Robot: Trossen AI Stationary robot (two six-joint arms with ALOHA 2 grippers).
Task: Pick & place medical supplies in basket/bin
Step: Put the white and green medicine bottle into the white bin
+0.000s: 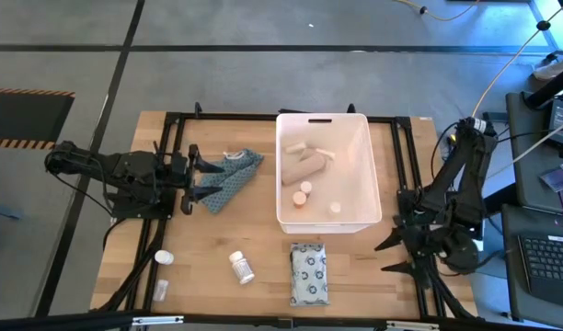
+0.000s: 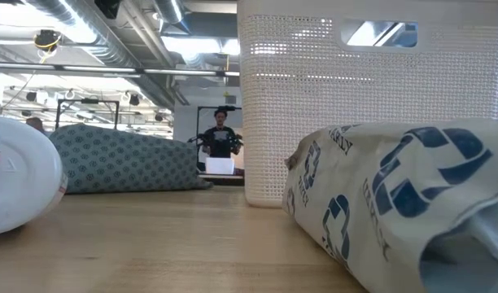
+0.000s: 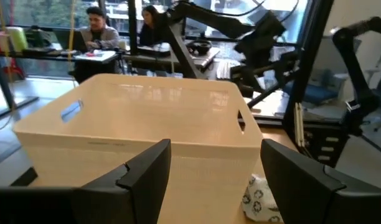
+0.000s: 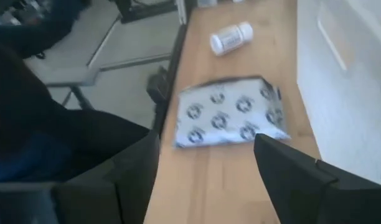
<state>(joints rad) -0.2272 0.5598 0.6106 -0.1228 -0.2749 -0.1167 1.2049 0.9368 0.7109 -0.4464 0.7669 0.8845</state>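
The white tub (image 1: pixel 355 138) stands mid-table with a beige bandage roll (image 1: pixel 300 166), two orange-capped bottles (image 1: pixel 303 193) and a small white item inside. On the table near its near side lie a grey-white patterned pack (image 1: pixel 309 273), a white bottle (image 1: pixel 242 268) and two small white containers (image 1: pixel 162 259). My left gripper (image 1: pixel 204 181) is open, left of the tub, over the edge of a blue-grey patterned soft pack (image 1: pixel 234 175) that lies flat on the wood. My right gripper (image 1: pixel 385 257) is open at the table's right near side, pointing at the grey-white pack (image 4: pixel 231 112).
Black frame rails run along the table's left and right sides. The low view shows the tub's perforated wall (image 2: pixel 371 98) with its slot handle, the grey-white pack (image 2: pixel 395 195) close in front and a white bottle (image 2: pixel 21 187) at left. People sit at desks beyond the table.
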